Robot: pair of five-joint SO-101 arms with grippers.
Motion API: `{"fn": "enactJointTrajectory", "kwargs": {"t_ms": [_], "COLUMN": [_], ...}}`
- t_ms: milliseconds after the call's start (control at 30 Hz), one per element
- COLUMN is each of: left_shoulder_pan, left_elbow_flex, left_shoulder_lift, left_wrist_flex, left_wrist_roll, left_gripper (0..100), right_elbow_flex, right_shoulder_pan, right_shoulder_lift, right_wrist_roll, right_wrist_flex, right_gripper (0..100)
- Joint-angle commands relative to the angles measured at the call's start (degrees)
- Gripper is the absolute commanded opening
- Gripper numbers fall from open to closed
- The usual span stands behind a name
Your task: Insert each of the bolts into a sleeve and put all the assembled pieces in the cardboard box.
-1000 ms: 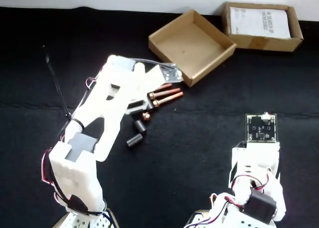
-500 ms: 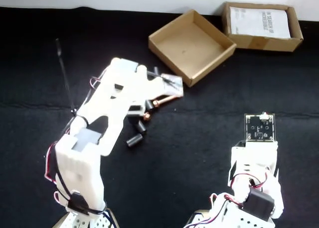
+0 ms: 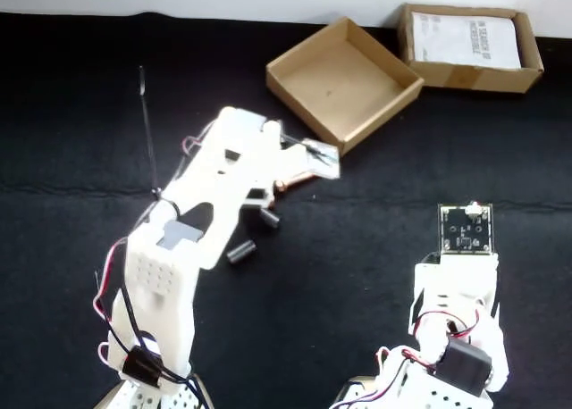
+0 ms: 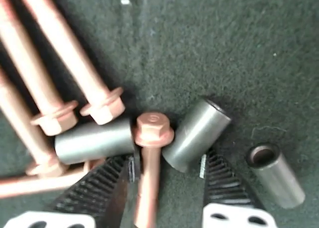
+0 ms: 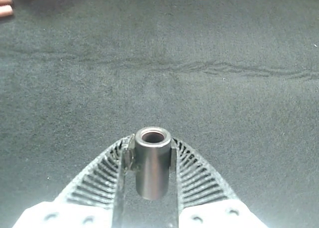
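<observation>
Left arm [image 3: 206,204] is stretching over the black counter [image 3: 375,221] to the pile of parts just near-left of the cardboard box [image 3: 344,83].

Left hand [image 4: 168,163] is hanging low over the pile with its jaws spread. A copper bolt [image 4: 149,173] is lying between the jaws, close against one finger, with its hex head pointing away from the hand. The first sleeve [image 4: 94,141] is lying across and touching that head on one side. The second sleeve [image 4: 197,133] is leaning in from the other side, its end between the jaws. The third sleeve [image 4: 276,173] is lying apart, outside the other finger. The other bolts [image 4: 65,49] are fanning out beyond.

Right hand [image 5: 152,149] is pinching the held sleeve [image 5: 152,173] upright, bore facing up, above the counter at near right, well apart from the pile.

A second box [image 3: 469,47] is sitting just right of the cardboard box, holding a printed sheet [image 3: 465,38].
</observation>
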Motion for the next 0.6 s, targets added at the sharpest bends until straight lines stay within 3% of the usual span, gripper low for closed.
{"fn": "enactJointTrajectory", "kwargs": {"t_ms": [0, 300, 567], "left_shoulder_pan": [3.3, 2.4, 0.1], "left_elbow_flex": [-4.2, -8.7, -19.6], "left_shoulder_lift": [1.2, 2.4, 2.4], "left_wrist_flex": [-0.9, -0.4, 16.7], "left_wrist_roll": [0.5, 0.4, -2.9], "left_gripper": [21, 21, 21], "right_elbow_flex": [-0.2, -0.2, -0.2], "right_shoulder_pan": [0.4, 0.4, 0.3], "right_shoulder_lift": [-0.6, -0.6, -0.5], "right_wrist_roll": [0.6, 0.6, 0.6], "right_wrist_flex": [-1.0, -1.0, -1.0], "right_gripper": [0.8, 0.8, 0.8]}}
